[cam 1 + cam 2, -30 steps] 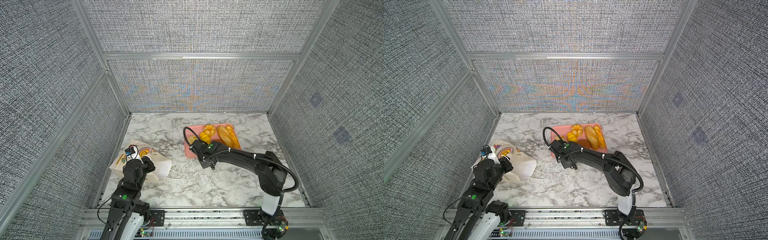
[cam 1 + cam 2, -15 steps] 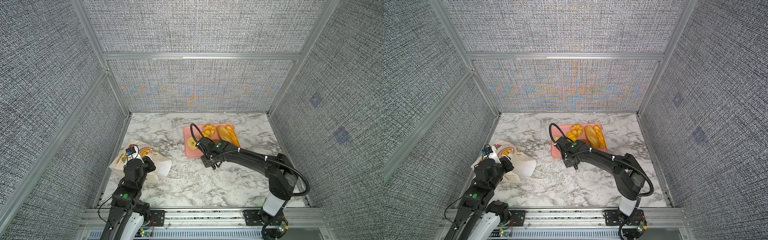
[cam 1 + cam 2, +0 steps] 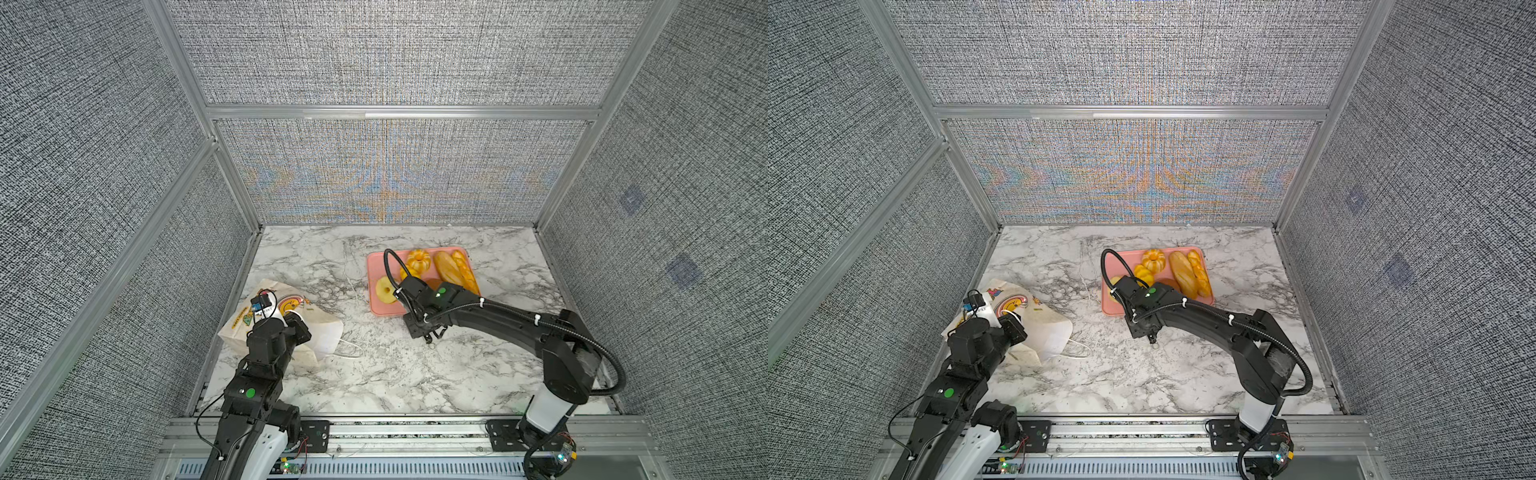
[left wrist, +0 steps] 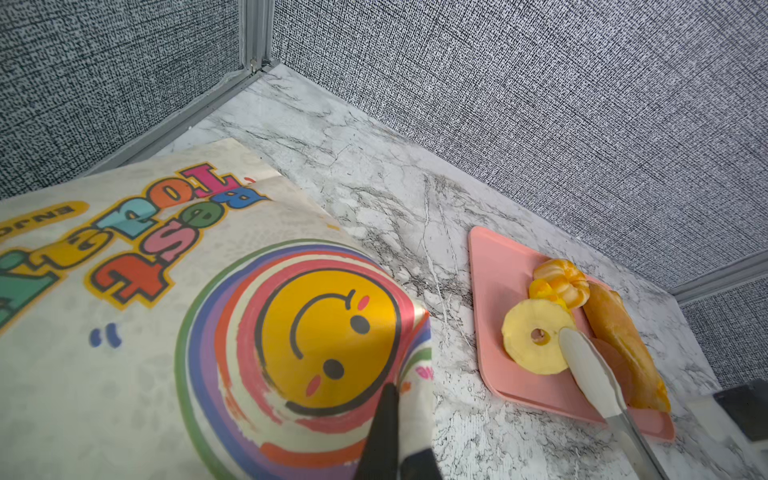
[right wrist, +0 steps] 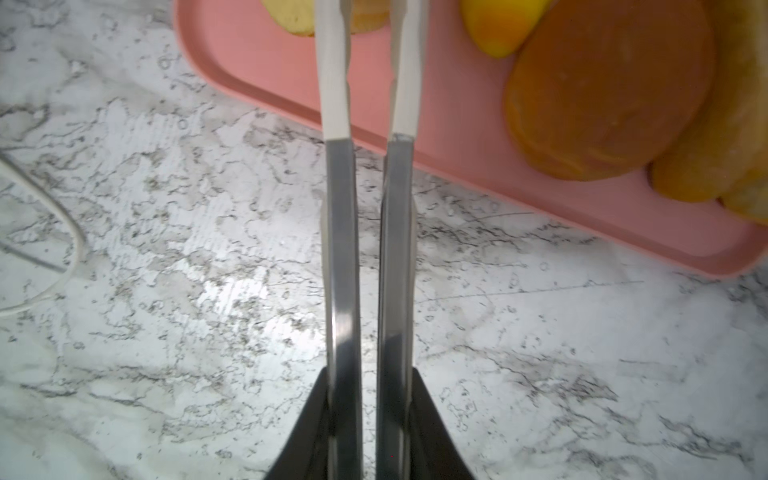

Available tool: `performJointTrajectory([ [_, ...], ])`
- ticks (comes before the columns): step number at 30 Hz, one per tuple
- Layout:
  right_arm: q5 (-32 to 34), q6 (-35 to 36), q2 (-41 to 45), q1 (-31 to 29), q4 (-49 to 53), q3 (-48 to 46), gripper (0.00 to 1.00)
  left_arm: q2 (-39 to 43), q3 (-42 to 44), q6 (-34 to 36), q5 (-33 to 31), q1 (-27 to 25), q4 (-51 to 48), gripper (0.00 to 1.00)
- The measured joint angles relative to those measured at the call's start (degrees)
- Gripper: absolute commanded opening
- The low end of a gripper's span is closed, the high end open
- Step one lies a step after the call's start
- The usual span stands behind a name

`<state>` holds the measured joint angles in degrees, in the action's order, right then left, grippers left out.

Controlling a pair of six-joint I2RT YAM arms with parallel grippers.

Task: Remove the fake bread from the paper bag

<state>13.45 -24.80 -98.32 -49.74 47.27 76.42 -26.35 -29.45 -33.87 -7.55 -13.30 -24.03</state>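
Right tool point(image 5: 370, 419) with tongs point(image 5: 338, 249), seemingly farther right along tray point(image 5: 457, 124)

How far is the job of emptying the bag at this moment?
Done: several breads lie on the tray. In hand: left gripper pinches the bag, lying on its side; right gripper holds tongs, tips by the ring bun. Left: the bag's inside is hidden, so unknown.
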Motion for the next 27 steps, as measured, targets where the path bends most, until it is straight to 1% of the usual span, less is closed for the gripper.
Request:
performJointTrajectory([
  [3, 2.60, -0.04, 0.39, 1.62, 2.01, 1.31, 0.11, -0.17, 0.00, 0.00, 0.02, 0.02, 0.26, 0.00],
  [8, 2.29, 2.05, -0.83, 2.47, 3.21, 4.57, 0.17, -0.70, 0.02, -0.22, 0.20, 0.02, 0.94, 0.00],
  [13, -1.90, 2.91, -1.77, 3.19, 2.23, 5.44, 0.25, -0.66, 0.00, -0.46, 0.22, 0.02, 1.20, 0.00],
  [17, -5.16, 2.40, -1.70, 4.17, 0.26, 4.02, 0.31, -0.48, 0.00, -0.44, 0.17, 0.02, 1.20, 0.00],
  [22, -7.67, 0.28, 1.44, 6.27, -1.27, -0.28, 0.35, 0.04, 0.00, -0.33, 0.15, 0.02, 1.16, 0.00],
  [27, -11.17, -0.96, 5.55, 8.76, -3.19, -4.33, 0.36, 0.28, 0.59, -0.20, 0.22, 0.02, 1.20, 0.00],
])
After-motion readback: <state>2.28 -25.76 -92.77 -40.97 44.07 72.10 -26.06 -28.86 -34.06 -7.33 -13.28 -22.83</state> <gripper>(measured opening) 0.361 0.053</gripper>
